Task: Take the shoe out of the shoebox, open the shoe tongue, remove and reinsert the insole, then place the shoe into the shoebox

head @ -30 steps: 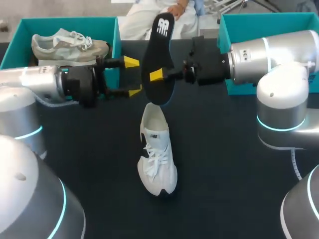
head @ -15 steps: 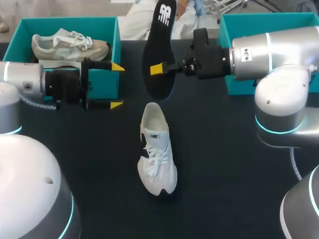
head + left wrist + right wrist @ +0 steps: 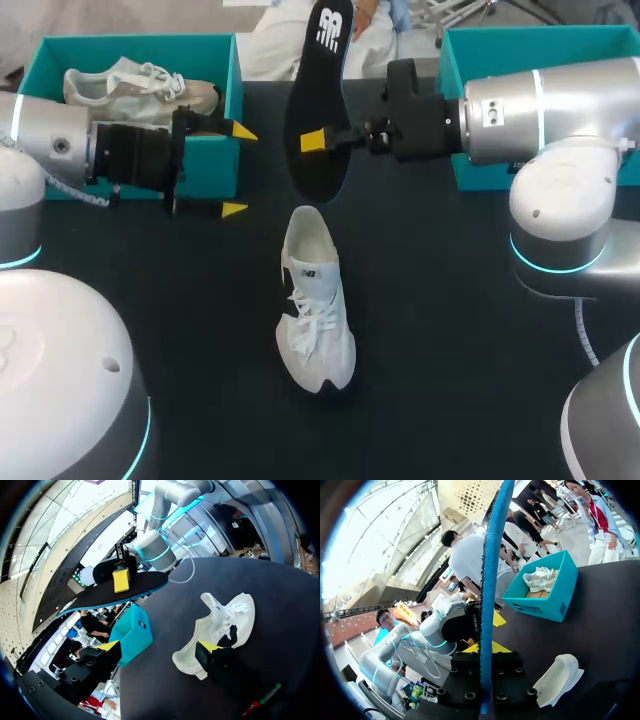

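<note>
Head view, supplemented by both wrist views. Black insole [image 3: 318, 110]: out of the shoe and held in the air above the desk [image 3: 450, 330]. Its broad face is toward the head camera, its printed end is farthest from the robot, and its other end is near the heel opening of the white shoe [image 3: 315, 305] without touching it. The white shoe rests on its sole, toe toward the robot, between the two teal shoeboxes and inside neither. The left shoebox [image 3: 130, 45] holds a second, greyish shoe [image 3: 140, 88]. The right shoebox [image 3: 530, 40] is partly hidden by the right arm [image 3: 540, 100].

Step in hand, as I judge it: removal is complete and reinsertion is about to begin. The next move would call for lowering the near end of the insole into the shoe's opening at a shallow angle, then sliding it forward under the tongue. The shoe lies loose on the desk, so steadying it looks advisable, or it may skid.

Right jaws: pinching the insole across its thickness near mid-length. One yellow tip shows on the visible face and the other is hidden behind. The right wrist view shows the insole edge-on between them.

Left jaws, on the left arm [image 3: 60, 150]: spread wide, empty and touching nothing. They are held in front of the left shoebox, well apart from the insole and the white shoe.
</note>
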`<state>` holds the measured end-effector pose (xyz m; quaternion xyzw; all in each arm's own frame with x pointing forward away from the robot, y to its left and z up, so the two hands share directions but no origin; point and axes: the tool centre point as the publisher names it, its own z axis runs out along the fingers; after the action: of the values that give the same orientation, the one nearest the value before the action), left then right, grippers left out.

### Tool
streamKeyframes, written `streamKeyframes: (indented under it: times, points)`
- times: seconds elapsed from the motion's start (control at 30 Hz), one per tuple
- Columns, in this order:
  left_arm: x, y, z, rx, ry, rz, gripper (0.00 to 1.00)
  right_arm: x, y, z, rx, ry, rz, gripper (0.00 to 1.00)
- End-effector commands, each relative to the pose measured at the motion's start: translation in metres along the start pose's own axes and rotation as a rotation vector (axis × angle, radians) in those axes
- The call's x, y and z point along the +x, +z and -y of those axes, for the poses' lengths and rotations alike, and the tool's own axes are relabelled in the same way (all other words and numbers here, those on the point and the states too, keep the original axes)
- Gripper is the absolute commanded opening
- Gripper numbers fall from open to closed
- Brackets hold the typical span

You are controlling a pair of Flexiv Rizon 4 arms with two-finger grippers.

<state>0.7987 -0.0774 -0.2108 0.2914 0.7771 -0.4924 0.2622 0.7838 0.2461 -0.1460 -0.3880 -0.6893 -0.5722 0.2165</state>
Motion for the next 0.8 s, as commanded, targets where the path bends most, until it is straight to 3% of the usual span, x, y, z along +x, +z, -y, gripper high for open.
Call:
streamKeyframes:
  times: [0.03, 0.2, 0.5, 0.8]
  points:
    - [0.02, 0.007, -0.016, -0.007, 0.022, -0.031, 1.0, -0.022, 0.008, 0.007, 0.022, -0.07, 0.033, 0.0]
    - [0.047, 0.01, -0.033, -0.034, 0.037, -0.07, 1.0, -0.043, 0.016, 0.015, 0.052, -0.194, 0.096, 0.0]
    - [0.071, 0.007, -0.048, -0.107, 0.039, -0.082, 1.0, -0.073, 0.029, 0.034, 0.054, -0.294, 0.064, 0.0]
    - [0.071, 0.007, -0.048, -0.107, 0.039, -0.082, 1.0, -0.073, 0.029, 0.034, 0.054, -0.294, 0.064, 0.0]
